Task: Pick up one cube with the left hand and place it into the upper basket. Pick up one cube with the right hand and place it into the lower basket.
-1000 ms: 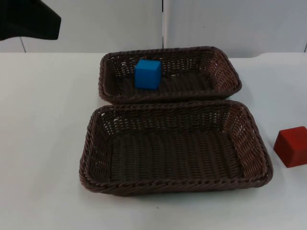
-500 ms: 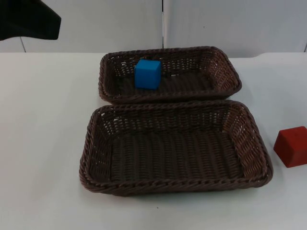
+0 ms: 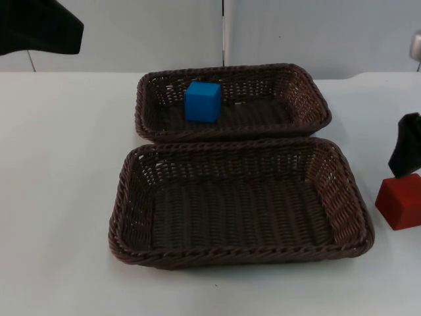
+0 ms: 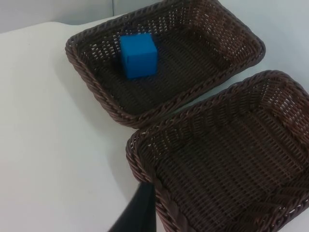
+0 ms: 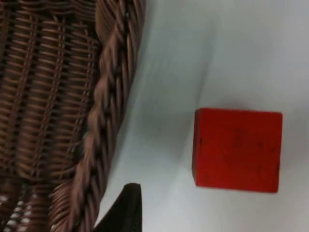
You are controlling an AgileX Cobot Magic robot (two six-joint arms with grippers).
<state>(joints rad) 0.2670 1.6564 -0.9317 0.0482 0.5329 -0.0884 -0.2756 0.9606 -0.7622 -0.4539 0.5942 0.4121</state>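
Observation:
A blue cube [image 3: 202,101] [image 4: 138,55] lies in the upper basket [image 3: 309,99] [image 4: 203,53], toward its left end. The lower basket [image 3: 342,191] [image 4: 212,164] in front of it holds nothing. A red cube [image 3: 400,201] [image 5: 236,150] rests on the table at the right edge, beside the lower basket's right rim [image 5: 108,125]. My right gripper [image 3: 405,153] hangs just above and behind the red cube, not touching it. Part of the left arm [image 3: 39,26] waits at the upper left, well away from the baskets.
The two brown wicker baskets stand close together in the middle of the white table [image 3: 59,197]. A grey partition wall [image 3: 164,33] closes off the back. Open table surface lies left of the baskets and along the front edge.
My right gripper has come into the top view at the right edge, above the red cube. Both cubes, both baskets and the left arm have stayed put.

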